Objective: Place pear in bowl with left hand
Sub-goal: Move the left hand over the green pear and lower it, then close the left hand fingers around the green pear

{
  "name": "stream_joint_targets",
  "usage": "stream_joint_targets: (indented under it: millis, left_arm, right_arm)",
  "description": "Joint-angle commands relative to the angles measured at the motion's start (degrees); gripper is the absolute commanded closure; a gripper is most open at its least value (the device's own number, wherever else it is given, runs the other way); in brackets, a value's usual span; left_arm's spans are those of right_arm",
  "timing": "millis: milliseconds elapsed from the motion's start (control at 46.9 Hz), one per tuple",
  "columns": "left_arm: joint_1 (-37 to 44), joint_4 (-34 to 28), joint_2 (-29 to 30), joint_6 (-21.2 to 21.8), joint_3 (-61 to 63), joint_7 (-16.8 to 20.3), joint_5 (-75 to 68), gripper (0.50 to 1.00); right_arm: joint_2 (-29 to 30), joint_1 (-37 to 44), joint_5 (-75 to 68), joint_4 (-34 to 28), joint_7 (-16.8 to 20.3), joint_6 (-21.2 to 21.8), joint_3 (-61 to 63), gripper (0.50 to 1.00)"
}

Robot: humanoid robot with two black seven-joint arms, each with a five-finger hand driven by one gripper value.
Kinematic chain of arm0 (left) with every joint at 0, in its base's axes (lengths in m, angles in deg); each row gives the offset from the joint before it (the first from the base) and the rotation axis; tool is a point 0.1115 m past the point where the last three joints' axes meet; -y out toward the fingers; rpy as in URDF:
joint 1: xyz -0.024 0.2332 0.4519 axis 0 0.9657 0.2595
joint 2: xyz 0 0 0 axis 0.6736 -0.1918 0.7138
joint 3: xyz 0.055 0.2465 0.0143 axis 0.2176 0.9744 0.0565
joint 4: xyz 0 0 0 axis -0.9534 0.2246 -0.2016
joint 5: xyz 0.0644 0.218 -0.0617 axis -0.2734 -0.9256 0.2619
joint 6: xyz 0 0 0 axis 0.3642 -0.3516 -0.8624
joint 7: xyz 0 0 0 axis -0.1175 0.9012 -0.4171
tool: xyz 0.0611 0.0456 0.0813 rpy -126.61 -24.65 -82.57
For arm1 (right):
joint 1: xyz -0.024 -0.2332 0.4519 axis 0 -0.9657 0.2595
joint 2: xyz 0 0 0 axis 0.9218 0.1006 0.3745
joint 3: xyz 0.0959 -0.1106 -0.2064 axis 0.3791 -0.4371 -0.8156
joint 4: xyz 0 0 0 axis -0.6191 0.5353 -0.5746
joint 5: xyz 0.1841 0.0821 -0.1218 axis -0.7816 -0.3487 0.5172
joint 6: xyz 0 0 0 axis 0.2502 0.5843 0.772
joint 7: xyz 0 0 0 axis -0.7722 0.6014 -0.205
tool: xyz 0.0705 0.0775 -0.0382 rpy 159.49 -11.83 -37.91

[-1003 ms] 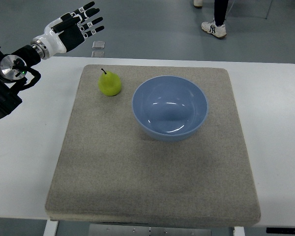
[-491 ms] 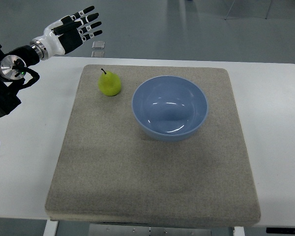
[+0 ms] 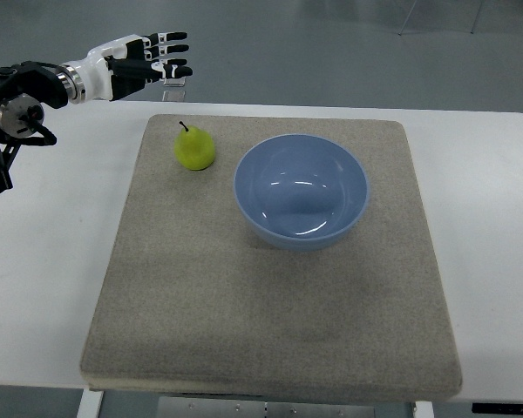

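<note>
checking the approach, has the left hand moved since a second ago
Yes. The left hand has swung right, its fingers now level and reaching past the mat's far left corner, beyond the pear.

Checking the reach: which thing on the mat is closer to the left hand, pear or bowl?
The green pear, near the mat's far left corner; the blue bowl sits further right of the left hand.

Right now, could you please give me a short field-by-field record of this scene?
pear: green, upright with stem up, on the mat's far left part, apart from the bowl
bowl: blue, nothing in it, on the mat to the right of the pear
mat: grey, square, on the white table
left hand: beyond the table's far left edge, fingers extended, holding nothing, not touching the pear
right hand: not in view
task state: pear not yet grasped
</note>
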Motion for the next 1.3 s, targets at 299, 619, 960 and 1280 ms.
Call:
stream_joint_targets:
  millis: [299, 619, 960, 1280]
  left_arm:
    - [0.1, 8.4, 0.3, 1.7, 0.1, 2.4, -34.3, 0.508]
    - [0.2, 13.3, -0.4, 4.7, 0.3, 2.3, -56.0, 0.508]
    - [0.1, 13.2, -2.4, 15.1, 10.4, 2.3, -58.7, 0.508]
    - [-0.1, 13.2, -2.7, 16.7, 13.3, 2.3, -58.8, 0.595]
  right_arm:
    - [0.0, 0.0, 0.0, 0.0, 0.0, 0.0, 0.0, 0.576]
    - [0.0, 0.0, 0.0, 0.0, 0.0, 0.0, 0.0, 0.576]
    - [0.0, 0.0, 0.0, 0.0, 0.0, 0.0, 0.0, 0.576]
    - [0.0, 0.0, 0.0, 0.0, 0.0, 0.0, 0.0, 0.576]
